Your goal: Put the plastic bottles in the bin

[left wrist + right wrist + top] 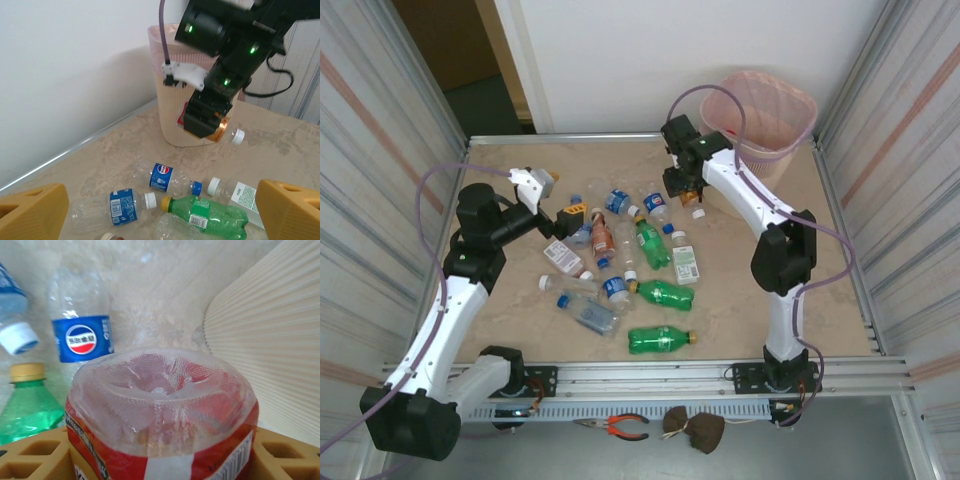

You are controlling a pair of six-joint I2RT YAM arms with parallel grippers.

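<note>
- Red-labelled clear bottle (pixel 160 400) sits closest to the right wrist camera, its dimpled base turned towards the lens.
- It is pinched between the two tan fingers (pixel 30 460) of the right end effector (pixel 686 190).
- From the left wrist view, the held bottle's white cap (pixel 238 135) points out to the side, and the bottle appears clear of the counter (pixel 800 300).
- Just beside the held bottle stands the ribbed wall of the bin (pixel 270 340), with the grip below the rim.
- The bin stands in the far right corner, near the back wall and the right side panel.
- A Pepsi-labelled bottle (pixel 82 335) and a green bottle with a yellow cap (pixel 27 405) lie on the counter beneath and left of the grip.
- The left end effector (pixel 565 215) is spread wide, with its fingers (pixel 30 210) at the bottom corners of its own view.
- It hovers at the left edge of the bottle cluster (pixel 620 270).
- The cluster of clear, green and orange-brown bottles fills the middle of the counter.
- A green bottle lies nearest the front rail.
- Bare counter runs between the cluster and the right panel, crossed by the right arm.
- Pliers (pixel 620 427) rest on the ledge below the rail.
</note>
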